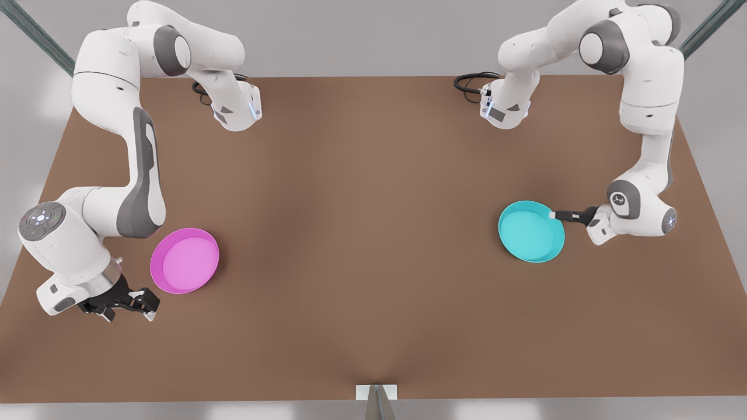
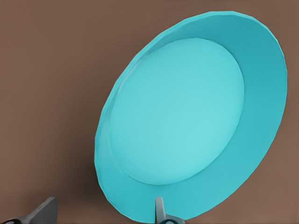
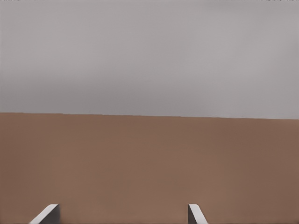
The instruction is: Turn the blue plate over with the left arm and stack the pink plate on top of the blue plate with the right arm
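The left gripper (image 1: 553, 215), a black two-finger claw on a white robot arm, is on the front view's right. It reaches sideways to the round, shallow blue-green plastic plate (image 1: 531, 231). One of its fingertips is over the plate's raised rim on the side nearest the arm. In the left wrist view the blue plate (image 2: 187, 116) sits right in front of the claw, hollow side up. One fingertip (image 2: 159, 208) lies over the rim and the other finger (image 2: 44, 212) is out to the side over the bare table. The fingers are wide apart, so they are not squeezing the plate.

The right gripper (image 1: 149, 308), the same kind of black claw on the other white arm, is on the front view's left. It sits low near the table's front edge. The round, shallow pink plastic plate (image 1: 184, 260) lies flat just beside this claw, a little farther back on the table and not touching it. In the right wrist view the two pale fingertips (image 3: 46, 213) are held apart, with brown table and a grey wall beyond them.

The two plates are well apart, with a wide stretch of brown table (image 1: 362, 233) between them. Nothing lies between each claw and its plate.
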Controlling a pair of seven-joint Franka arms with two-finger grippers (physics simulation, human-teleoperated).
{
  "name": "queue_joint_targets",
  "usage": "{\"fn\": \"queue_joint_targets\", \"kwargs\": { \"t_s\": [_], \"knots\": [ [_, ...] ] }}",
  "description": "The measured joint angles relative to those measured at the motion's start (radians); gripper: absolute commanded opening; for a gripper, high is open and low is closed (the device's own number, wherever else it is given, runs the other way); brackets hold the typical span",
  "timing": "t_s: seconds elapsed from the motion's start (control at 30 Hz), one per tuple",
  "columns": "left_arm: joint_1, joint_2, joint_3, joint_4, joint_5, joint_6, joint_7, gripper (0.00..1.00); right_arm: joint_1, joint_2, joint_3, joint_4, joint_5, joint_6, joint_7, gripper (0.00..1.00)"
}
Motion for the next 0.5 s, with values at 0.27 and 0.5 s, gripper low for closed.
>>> {"fn": "queue_joint_targets", "kwargs": {
  "t_s": [0.27, 0.5],
  "knots": [
    [-0.011, 0.022, -0.005, 0.001, -0.03, 0.047, 0.052, 0.83, 0.001, -0.009, 0.0, -0.041, -0.002, 0.0, 0.0, 1.0],
    [-0.025, 0.031, -0.008, -0.001, -0.047, 0.079, 0.051, 0.31, -0.003, -0.027, 0.0, -0.066, 0.0, -0.006, -0.006, 1.0]
  ]
}}
